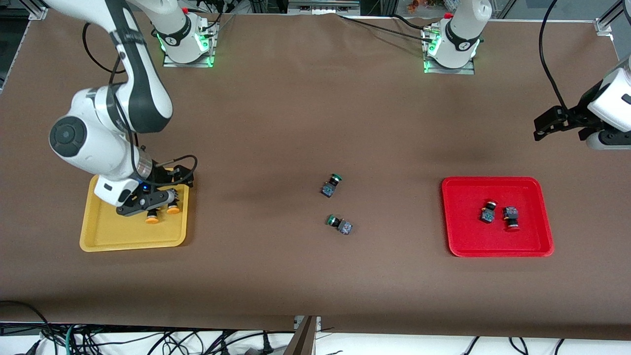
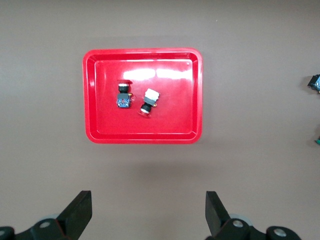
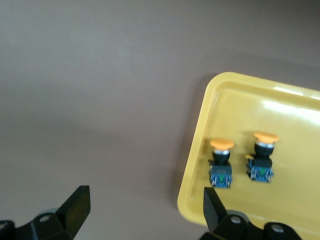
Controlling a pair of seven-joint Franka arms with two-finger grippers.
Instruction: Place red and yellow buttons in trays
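The yellow tray (image 1: 106, 236) lies toward the right arm's end and holds two yellow buttons (image 1: 152, 219) (image 1: 172, 209) side by side. They also show in the right wrist view (image 3: 221, 165) (image 3: 263, 159) inside the yellow tray (image 3: 290, 107). My right gripper (image 1: 148, 199) (image 3: 145, 212) is open and empty, above that tray's edge. The red tray (image 1: 458, 231) (image 2: 145, 136) lies toward the left arm's end and holds two red buttons (image 1: 488, 212) (image 1: 511, 218), which the left wrist view also shows (image 2: 123, 96) (image 2: 149, 101). My left gripper (image 1: 547, 124) (image 2: 148, 212) is open and empty, high over the table beside the red tray.
Two green-capped switches (image 1: 331, 185) (image 1: 340, 225) lie on the brown table (image 1: 276, 123) between the trays; they show at the edge of the left wrist view (image 2: 314, 82). Cables run along the table's edge nearest the front camera.
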